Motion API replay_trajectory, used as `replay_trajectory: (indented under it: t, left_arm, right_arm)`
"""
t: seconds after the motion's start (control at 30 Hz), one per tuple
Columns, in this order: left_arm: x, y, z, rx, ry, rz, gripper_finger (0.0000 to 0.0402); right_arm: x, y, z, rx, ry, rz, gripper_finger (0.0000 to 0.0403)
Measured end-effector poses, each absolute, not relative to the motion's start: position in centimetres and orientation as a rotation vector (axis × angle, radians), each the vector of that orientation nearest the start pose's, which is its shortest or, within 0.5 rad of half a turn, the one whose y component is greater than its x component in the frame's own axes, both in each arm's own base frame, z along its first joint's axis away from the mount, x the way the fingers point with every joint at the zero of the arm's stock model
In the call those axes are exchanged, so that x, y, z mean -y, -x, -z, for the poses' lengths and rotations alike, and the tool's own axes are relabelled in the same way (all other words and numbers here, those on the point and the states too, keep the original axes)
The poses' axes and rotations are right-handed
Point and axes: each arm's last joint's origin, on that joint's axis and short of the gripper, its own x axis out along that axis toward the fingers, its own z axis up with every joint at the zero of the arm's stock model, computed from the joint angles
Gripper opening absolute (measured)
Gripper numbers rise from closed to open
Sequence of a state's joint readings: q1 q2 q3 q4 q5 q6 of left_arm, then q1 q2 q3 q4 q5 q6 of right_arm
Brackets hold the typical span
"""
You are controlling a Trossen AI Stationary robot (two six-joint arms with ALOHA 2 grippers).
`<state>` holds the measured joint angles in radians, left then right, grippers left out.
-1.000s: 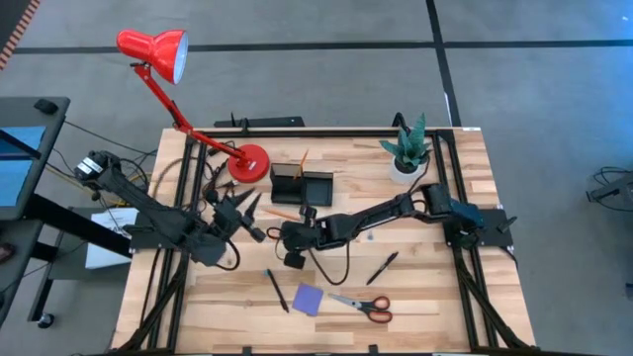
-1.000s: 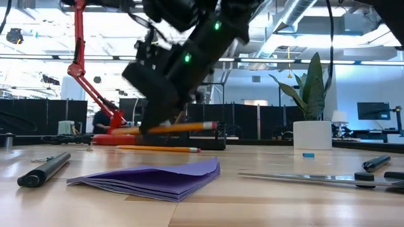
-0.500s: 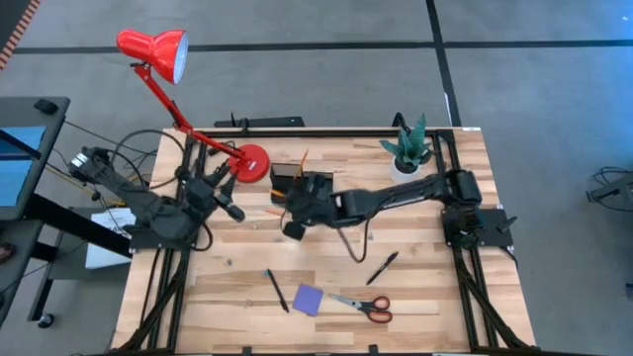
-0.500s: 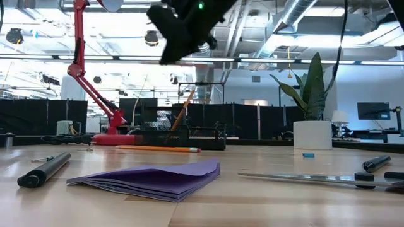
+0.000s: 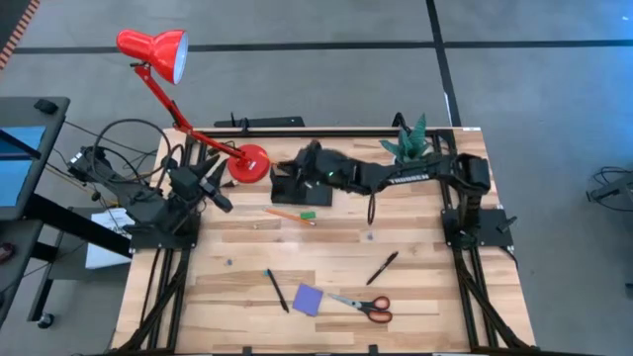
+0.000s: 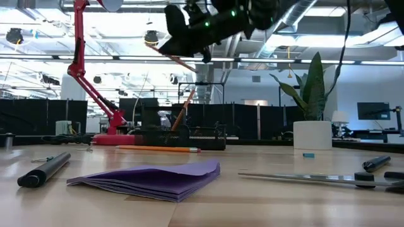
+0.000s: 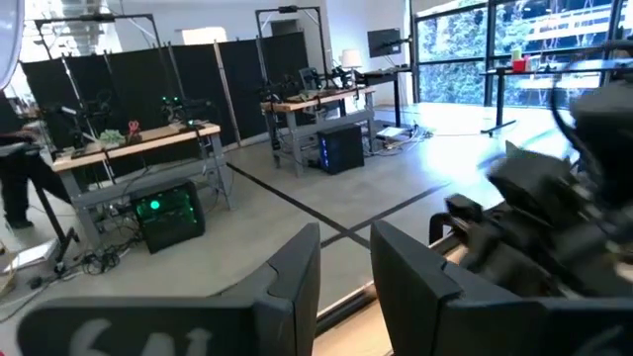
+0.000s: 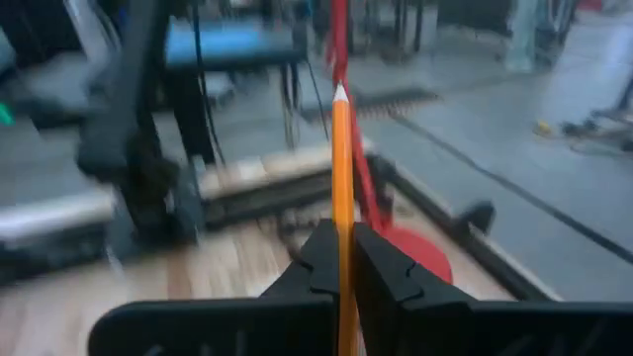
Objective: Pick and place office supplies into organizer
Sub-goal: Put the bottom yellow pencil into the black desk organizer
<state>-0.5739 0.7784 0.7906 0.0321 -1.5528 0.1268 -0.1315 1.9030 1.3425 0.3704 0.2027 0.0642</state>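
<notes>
On the wooden table (image 5: 415, 297), scissors (image 5: 362, 306) beside notepad (image 5: 308, 300).

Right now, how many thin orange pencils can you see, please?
3 pencils: one in the right gripper, one leaning in the black organizer, one on the wooden table; more may hide.

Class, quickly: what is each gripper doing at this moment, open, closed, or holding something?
Left gripper: open a little, holding nothing, near the lamp base.
Right gripper: closed on an orange pencil, above the organizer.

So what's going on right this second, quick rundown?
Right gripper shut on orange pencil, above organizer. Left gripper parked near lamp base, empty. Nothing blocking.
</notes>
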Motion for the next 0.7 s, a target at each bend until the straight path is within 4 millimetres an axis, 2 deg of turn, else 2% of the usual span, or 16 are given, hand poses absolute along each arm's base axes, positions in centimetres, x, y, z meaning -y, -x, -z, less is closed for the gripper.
replay_trajectory:
  t: [0.13,0.27,0.47,0.7]
  left_arm:
    - [5.4,-13.7,-35.4,-0.053,-0.100,-0.976,0.0085]
    - [5.4,-13.7,-35.2,-0.063,-0.119,-0.974,0.0085]
    - [5.4,-13.7,-35.2,-0.063,-0.119,-0.973,0.0085]
    - [5.4,-13.7,-35.0,-0.072,-0.135,-0.971,0.0085]
  right_arm:
    - [8.7,-42.6,-24.9,-0.048,-0.098,0.352,0.0000]
    - [10.1,-41.9,-24.2,0.043,-0.129,0.353,0.0000]
    - [11.8,-43.4,-20.2,0.128,-0.235,0.275,0.0000]
    - [12.3,-45.3,-17.5,0.176,-0.251,0.267,0.0000]
